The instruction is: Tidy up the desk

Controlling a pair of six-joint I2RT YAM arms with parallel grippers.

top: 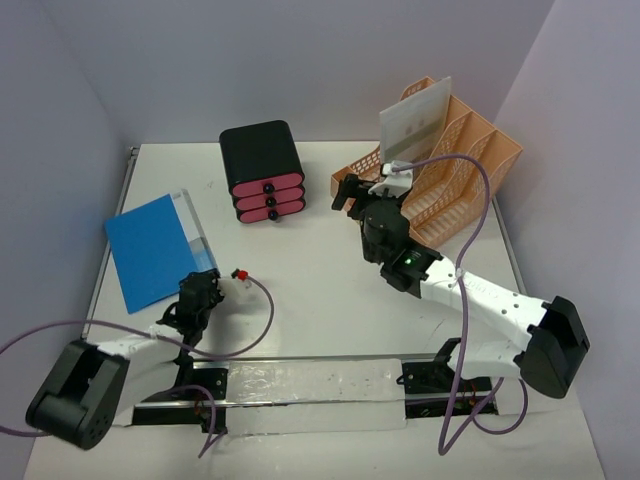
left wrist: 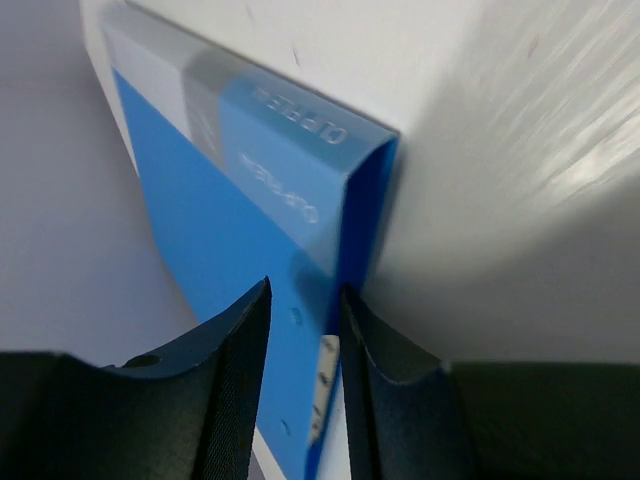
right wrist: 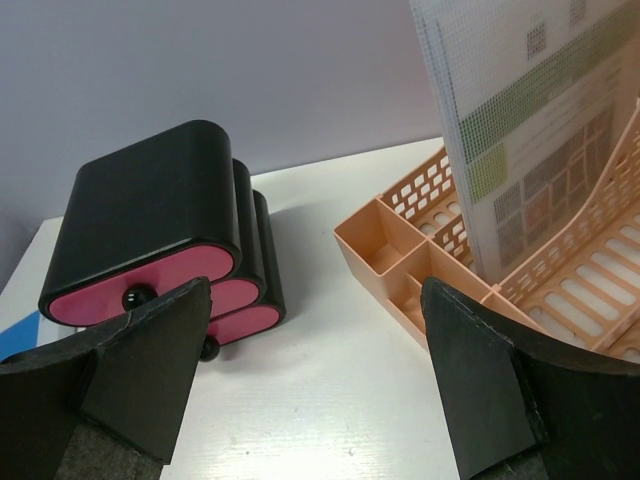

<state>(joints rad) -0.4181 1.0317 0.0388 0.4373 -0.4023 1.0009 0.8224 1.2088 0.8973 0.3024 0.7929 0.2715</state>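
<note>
The white desk [top: 320, 300] holds a blue folder [top: 150, 250] with a clear cover strip at the left. My left gripper [top: 200, 290] is at the folder's near right corner. In the left wrist view the gripper [left wrist: 304, 295] has its fingers close together around the folder's [left wrist: 250, 230] edge, not yet shut on it. My right gripper [top: 365, 195] hovers between the black drawer box and the peach rack. In the right wrist view it [right wrist: 315, 283] is wide open and empty above bare desk [right wrist: 330, 400].
A black drawer box with pink drawers [top: 263, 172] stands at the back centre and shows in the right wrist view [right wrist: 150, 230]. A peach-orange mesh file rack [top: 450, 185] at the back right holds a white printed sheet [top: 415, 120]. Walls close in on three sides.
</note>
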